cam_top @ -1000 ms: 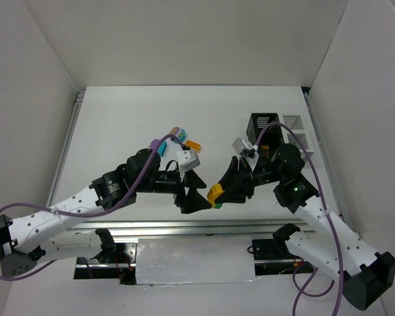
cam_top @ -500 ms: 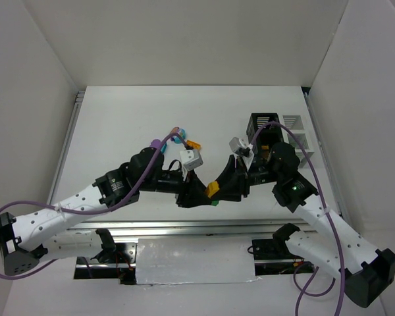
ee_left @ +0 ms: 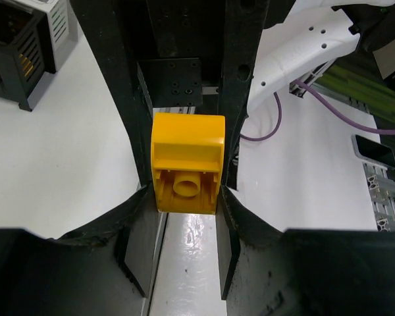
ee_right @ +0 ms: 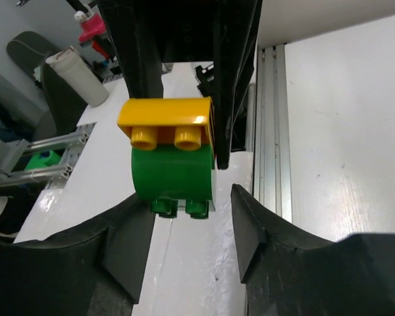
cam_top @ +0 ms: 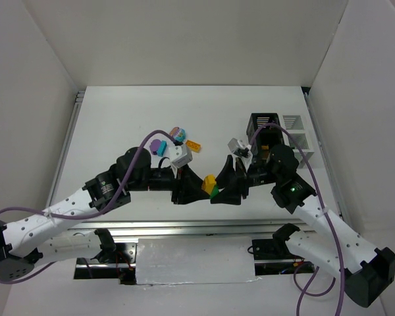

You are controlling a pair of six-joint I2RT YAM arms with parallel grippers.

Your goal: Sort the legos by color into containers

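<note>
A yellow lego [cam_top: 209, 181] stacked on a green lego [cam_top: 214, 191] hangs above the table's near edge, between my two grippers. My left gripper [ee_left: 187, 197] is shut on the yellow lego [ee_left: 187, 163] at its fingertips. Facing it, my right gripper [ee_right: 191, 197] stands open around the green lego [ee_right: 174, 174], its right finger [ee_right: 253, 230] clear of the brick. More legos lie behind the left arm: a purple and teal pair [cam_top: 159, 146], a pink and teal pair [cam_top: 178, 135], an orange one [cam_top: 193, 146]. The containers sit at the back right: a black one [cam_top: 263, 125] and two white ones [cam_top: 296, 122].
A metal rail [cam_top: 184, 227] runs along the table's near edge under the grippers. White walls close in the table on three sides. The black container [ee_left: 13, 46] and a white one [ee_left: 52, 20] also show in the left wrist view.
My left gripper has closed on the yellow lego. The right gripper's jaws have spread off the stack. Both grippers have stayed about as far apart as before.
</note>
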